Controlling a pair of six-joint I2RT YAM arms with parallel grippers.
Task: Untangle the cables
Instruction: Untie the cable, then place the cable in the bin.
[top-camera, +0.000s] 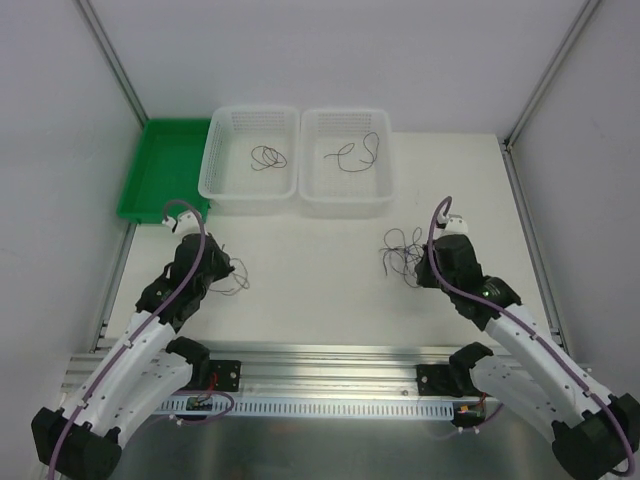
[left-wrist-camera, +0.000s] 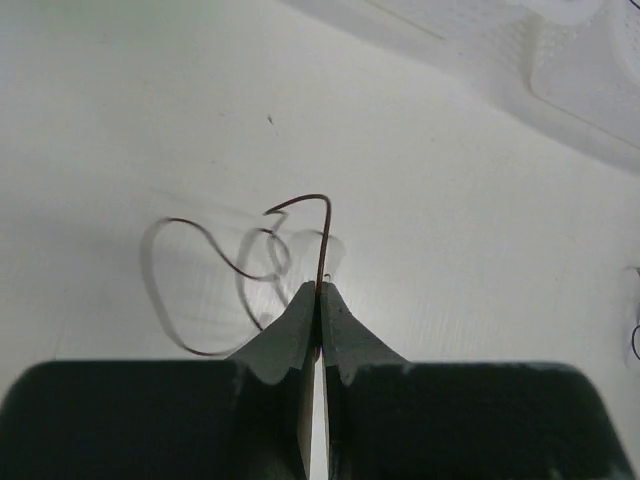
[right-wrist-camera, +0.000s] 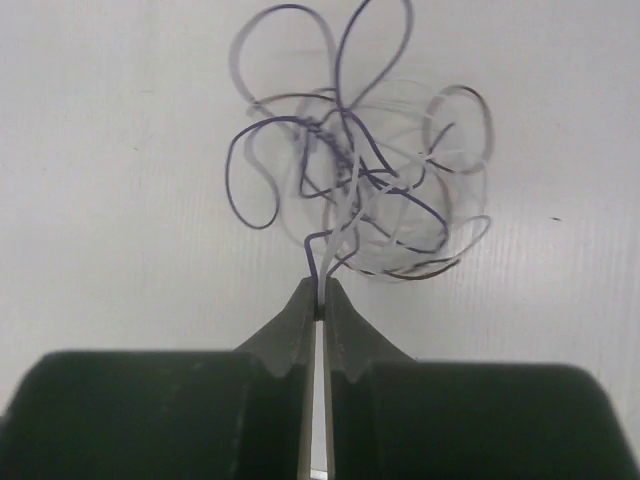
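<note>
My left gripper (left-wrist-camera: 320, 288) is shut on a thin brown cable (left-wrist-camera: 300, 203) that curls in loops over the white table; it also shows in the top view (top-camera: 236, 280) beside the left gripper (top-camera: 218, 268). My right gripper (right-wrist-camera: 320, 283) is shut on a purple and a whitish wire at the near edge of the tangle of cables (right-wrist-camera: 350, 170). In the top view the tangle (top-camera: 400, 250) lies just left of the right gripper (top-camera: 422, 262). A dark cable (top-camera: 268, 157) lies in the left white basket and another (top-camera: 358, 153) in the right basket.
Two white mesh baskets (top-camera: 225, 190) (top-camera: 385, 190) stand side by side at the back. A green tray (top-camera: 165, 165) stands to their left. Frame posts rise at the back corners. A metal rail (top-camera: 330, 375) runs along the near edge.
</note>
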